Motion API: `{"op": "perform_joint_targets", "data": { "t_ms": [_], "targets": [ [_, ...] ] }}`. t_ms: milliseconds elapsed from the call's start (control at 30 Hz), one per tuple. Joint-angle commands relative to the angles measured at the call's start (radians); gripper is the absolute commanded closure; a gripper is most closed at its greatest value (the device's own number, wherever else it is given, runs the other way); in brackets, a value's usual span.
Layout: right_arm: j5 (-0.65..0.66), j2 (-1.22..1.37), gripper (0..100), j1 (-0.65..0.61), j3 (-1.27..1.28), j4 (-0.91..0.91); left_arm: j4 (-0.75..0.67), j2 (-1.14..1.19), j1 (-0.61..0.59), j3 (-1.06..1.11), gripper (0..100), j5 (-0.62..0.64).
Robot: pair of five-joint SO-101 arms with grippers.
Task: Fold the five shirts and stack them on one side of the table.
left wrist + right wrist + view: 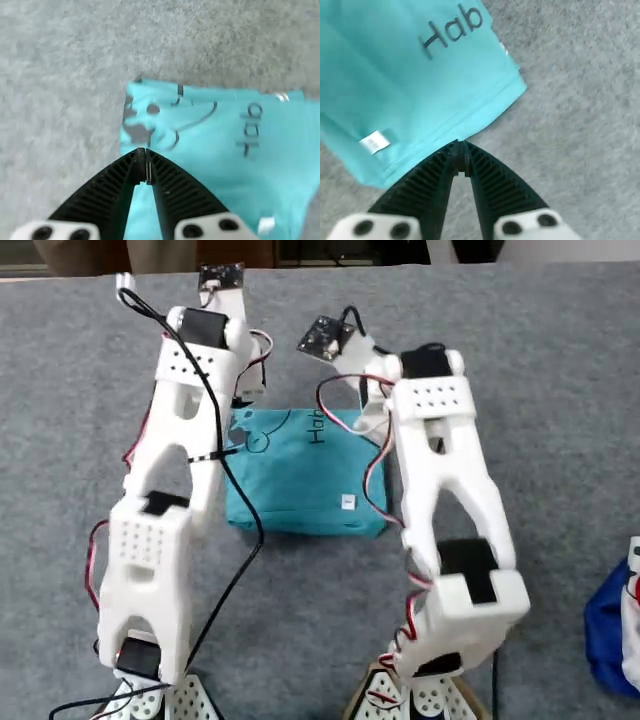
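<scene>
Grey fuzzy counter [560, 390] under everything. Two white arms side by side, bases well back from the near edge of the teal shirt [300, 475], both reaching forward on either side of it: left arm [150, 560] along the shirt's edge with the line drawing, right arm [450, 460] along the opposite edge. Teal shirt folded into a flat rectangle, lying on the counter between the two arms, print facing up, dark lettering near its far edge. Crumpled blue cloth [608, 625] with a bit of white beside it, well apart from the teal shirt, beyond the right arm at the counter's border; cannot tell what garment. Left gripper [142, 162] above the shirt near the drawing side, black ribbed fingers [115, 185] pressed together with no gap at the tips; no cloth nipped. Right gripper [460, 152] right at the shirt's hem edge on the lettering side, fingers [495, 190] likewise closed tip to tip, tips touching or just above the hem, cannot tell which. Small white tag [347, 502] on the shirt near its near edge, toward the right arm.
</scene>
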Motion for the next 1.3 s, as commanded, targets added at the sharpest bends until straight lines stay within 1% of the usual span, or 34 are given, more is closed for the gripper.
{"op": "perform_joint_targets", "data": {
  "t_ms": [0,67,200,400,467,667,867,1100,1267],
  "targets": [
    [-0.002,0.111,99.3,-0.018,-0.174,0.014,0.009,-0.266,0.048,0.307,98,-0.008],
    [-0.002,0.199,99.3,-0.016,-0.271,0.034,-0.014,-0.348,0.077,0.459,98,-0.008],
    [-0.002,0.364,99.3,-0.015,-0.466,0.08,-0.169,-0.441,0.115,0.724,98,-0.003],
    [-0.002,0.601,99.3,-0.002,-0.723,0.146,-0.402,-0.447,0.129,1.028,98,-0.005],
    [-0.002,0.673,99.3,0.01,-0.806,0.166,-0.442,-0.446,0.133,1.088,98,-0.003],
    [0.0,0.865,99.3,0.041,-1.046,0.232,-0.454,-0.443,0.135,1.111,98,-0.009],
    [-0.002,0.987,99.3,0.042,-1.288,0.315,-0.497,-0.441,0.135,1.148,98,-0.035],
    [0.005,1.029,99.3,0.038,-1.446,0.393,-0.5,-0.45,0.135,1.171,98,-0.032],
    [0.028,1.027,99.3,0.027,-1.526,0.44,-0.476,-0.45,0.135,1.06,98,-0.029]
  ]
}}
